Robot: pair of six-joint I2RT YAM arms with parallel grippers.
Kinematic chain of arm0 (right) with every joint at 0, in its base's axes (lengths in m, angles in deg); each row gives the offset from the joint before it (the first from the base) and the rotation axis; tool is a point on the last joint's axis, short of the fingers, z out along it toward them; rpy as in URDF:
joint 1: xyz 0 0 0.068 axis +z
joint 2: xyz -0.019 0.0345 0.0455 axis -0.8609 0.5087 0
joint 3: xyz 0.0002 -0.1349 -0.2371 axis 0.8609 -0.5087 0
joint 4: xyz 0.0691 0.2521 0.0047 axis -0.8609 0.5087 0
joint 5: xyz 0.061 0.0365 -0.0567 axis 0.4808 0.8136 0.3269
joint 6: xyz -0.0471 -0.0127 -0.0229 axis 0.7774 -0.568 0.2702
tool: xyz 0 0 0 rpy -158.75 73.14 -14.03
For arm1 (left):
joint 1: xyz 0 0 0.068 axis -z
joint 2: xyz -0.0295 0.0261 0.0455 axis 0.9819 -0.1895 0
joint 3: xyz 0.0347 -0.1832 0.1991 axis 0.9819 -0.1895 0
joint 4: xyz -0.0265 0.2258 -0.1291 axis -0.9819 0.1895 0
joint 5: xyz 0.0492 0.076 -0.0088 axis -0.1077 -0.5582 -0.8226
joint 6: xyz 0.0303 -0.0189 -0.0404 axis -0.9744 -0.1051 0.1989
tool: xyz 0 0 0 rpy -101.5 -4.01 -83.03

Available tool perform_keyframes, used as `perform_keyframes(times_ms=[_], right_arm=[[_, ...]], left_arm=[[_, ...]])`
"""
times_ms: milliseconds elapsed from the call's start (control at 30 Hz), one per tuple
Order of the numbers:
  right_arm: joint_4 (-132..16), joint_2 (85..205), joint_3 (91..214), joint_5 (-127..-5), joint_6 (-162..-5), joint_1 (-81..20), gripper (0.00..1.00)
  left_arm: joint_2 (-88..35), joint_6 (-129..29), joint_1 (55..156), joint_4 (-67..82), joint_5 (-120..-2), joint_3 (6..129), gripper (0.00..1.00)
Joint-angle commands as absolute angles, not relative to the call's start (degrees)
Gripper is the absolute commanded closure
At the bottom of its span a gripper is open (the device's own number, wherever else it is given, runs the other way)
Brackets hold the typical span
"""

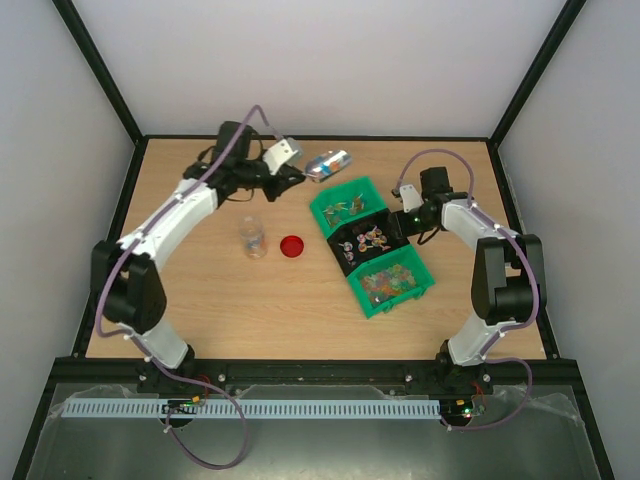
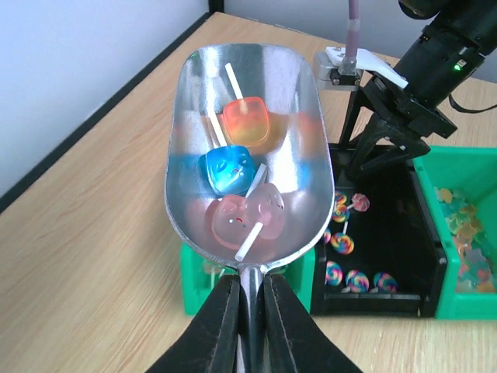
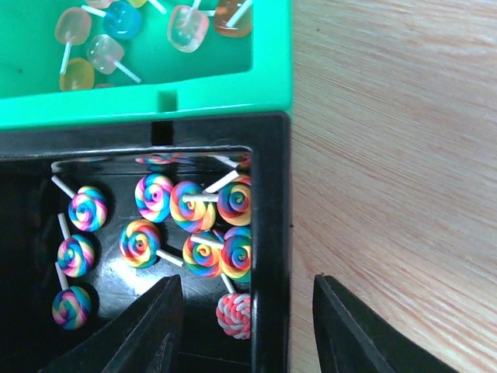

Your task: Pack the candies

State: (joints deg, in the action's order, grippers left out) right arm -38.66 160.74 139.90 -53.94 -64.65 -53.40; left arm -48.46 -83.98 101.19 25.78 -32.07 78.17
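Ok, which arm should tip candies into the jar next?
Left. The left gripper is shut on the scoop loaded with candies, and the jar stands on the left side. The right gripper hangs open, empty.

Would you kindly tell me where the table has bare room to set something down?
The near half of the table is bare, from the jar and red lid to the front edge. Crowded: around the bins and right pincer.
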Motion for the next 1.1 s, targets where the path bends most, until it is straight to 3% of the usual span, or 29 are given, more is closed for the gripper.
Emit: perform_keyframes(times_ms=[0,300,700,1067], right_arm=[[-37.1,158.8,141.6,-52.0,-65.0,-53.4,0.48],[-35.6,157.0,142.1,-49.2,-64.1,-53.4,0.01],[-35.0,156.0,142.1,-47.0,-64.0,-53.4,0.01],[-35.1,156.3,141.8,-46.2,-63.6,-53.4,0.01]], left_arm=[[-39.9,-89.4,96.1,37.2,-29.0,78.3,0.98],[-27.6,-103.6,82.5,59.7,-26.9,72.9,0.98],[-21.1,-125.9,64.6,79.5,-24.9,66.5,0.98],[-20.0,-129.9,62.7,81.0,-30.2,64.5,0.98]])
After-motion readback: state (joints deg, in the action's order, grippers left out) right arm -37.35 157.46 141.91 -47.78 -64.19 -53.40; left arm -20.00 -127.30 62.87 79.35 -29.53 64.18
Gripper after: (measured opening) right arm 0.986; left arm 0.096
